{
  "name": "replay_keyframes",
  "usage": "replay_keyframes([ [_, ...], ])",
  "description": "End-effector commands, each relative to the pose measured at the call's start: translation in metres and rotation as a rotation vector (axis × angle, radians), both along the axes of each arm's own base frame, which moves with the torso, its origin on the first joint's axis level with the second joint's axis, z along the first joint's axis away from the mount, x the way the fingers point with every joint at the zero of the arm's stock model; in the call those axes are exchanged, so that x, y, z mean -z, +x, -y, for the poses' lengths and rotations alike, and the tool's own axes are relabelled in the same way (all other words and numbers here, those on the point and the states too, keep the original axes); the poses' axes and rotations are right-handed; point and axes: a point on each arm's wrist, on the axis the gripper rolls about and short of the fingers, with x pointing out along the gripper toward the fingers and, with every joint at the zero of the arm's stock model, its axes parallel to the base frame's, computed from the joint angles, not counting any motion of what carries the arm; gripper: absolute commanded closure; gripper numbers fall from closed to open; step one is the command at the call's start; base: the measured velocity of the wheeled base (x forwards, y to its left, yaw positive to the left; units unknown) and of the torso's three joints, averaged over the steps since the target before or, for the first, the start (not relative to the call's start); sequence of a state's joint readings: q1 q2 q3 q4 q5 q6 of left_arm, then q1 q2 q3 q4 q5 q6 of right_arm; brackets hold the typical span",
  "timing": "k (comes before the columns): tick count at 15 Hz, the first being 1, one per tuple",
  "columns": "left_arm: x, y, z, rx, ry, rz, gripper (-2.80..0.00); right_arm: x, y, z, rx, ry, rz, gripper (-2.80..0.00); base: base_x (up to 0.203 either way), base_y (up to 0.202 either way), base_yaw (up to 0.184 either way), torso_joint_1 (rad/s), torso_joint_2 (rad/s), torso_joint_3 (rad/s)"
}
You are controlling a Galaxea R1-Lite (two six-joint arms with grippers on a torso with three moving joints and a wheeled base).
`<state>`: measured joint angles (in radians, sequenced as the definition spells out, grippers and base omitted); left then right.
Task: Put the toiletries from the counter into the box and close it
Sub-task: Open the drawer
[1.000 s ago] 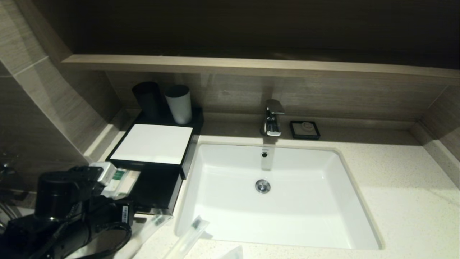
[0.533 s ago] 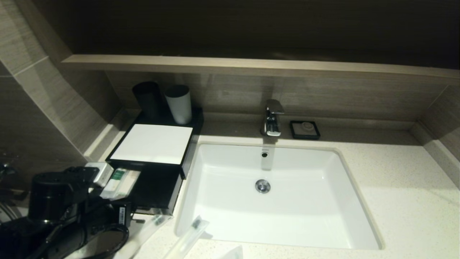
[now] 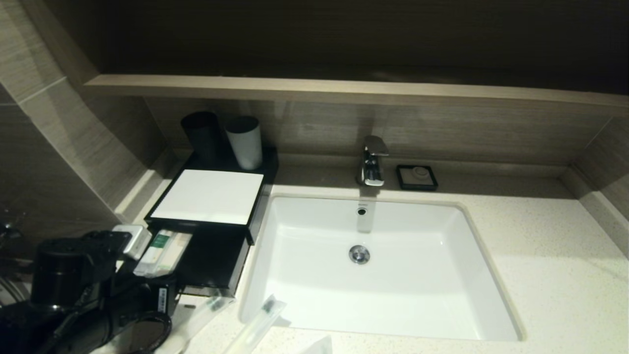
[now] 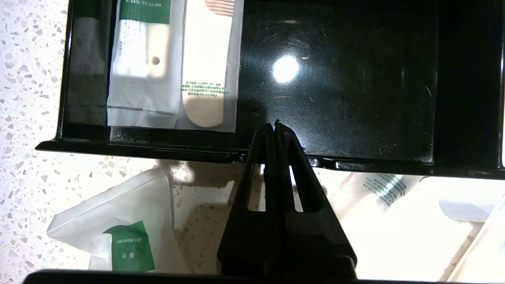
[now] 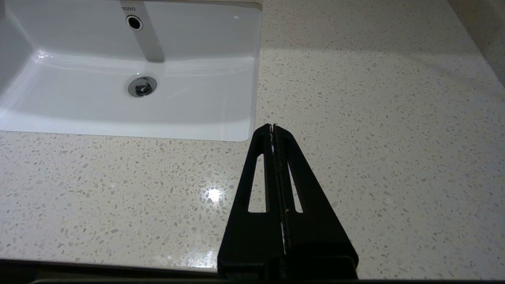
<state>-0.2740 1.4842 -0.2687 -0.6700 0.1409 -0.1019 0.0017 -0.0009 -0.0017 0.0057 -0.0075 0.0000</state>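
Note:
The black box (image 3: 206, 196) with a white top panel stands left of the basin, and its drawer (image 3: 216, 258) is pulled out. In the left wrist view the drawer (image 4: 355, 79) holds a green-marked dental kit sachet (image 4: 142, 59) and a comb sleeve (image 4: 209, 63) at one side. My left gripper (image 4: 275, 124) is shut and empty, with its tips just over the drawer's front rim. A shower cap sachet (image 4: 118, 236) and a printed sleeve (image 4: 386, 187) lie on the counter (image 4: 23, 98) before the drawer. My right gripper (image 5: 273, 126) is shut and empty above the bare counter (image 5: 375, 118), beside the basin.
Two long sleeves (image 3: 258, 322) (image 3: 206, 307) lie at the counter's front edge near the basin (image 3: 373, 265). A black cup (image 3: 201, 135) and a white cup (image 3: 244, 141) stand on the back of the box. The tap (image 3: 372, 161) and the soap dish (image 3: 416, 177) are at the back. My left arm (image 3: 73, 290) fills the lower left.
My left arm has drawn back toward the near left, which uncovers more of the sachets in the drawer. Nothing else has moved.

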Motion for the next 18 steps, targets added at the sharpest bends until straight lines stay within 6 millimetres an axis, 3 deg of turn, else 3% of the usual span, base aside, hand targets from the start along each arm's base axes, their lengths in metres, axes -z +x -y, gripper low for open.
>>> replay_keyframes([
  [1,-0.001,-0.002,0.002,0.010,-0.002,0.006,0.00,0.000,0.000,0.000,0.000,0.000,-0.001,0.00,0.000,0.000,0.000,0.000,0.00,0.000],
  [18,-0.011,-0.012,0.002,0.025,-0.002,0.007,0.00,0.000,0.000,0.000,0.000,0.000,-0.001,0.00,0.000,0.000,0.000,0.000,0.00,0.000],
])
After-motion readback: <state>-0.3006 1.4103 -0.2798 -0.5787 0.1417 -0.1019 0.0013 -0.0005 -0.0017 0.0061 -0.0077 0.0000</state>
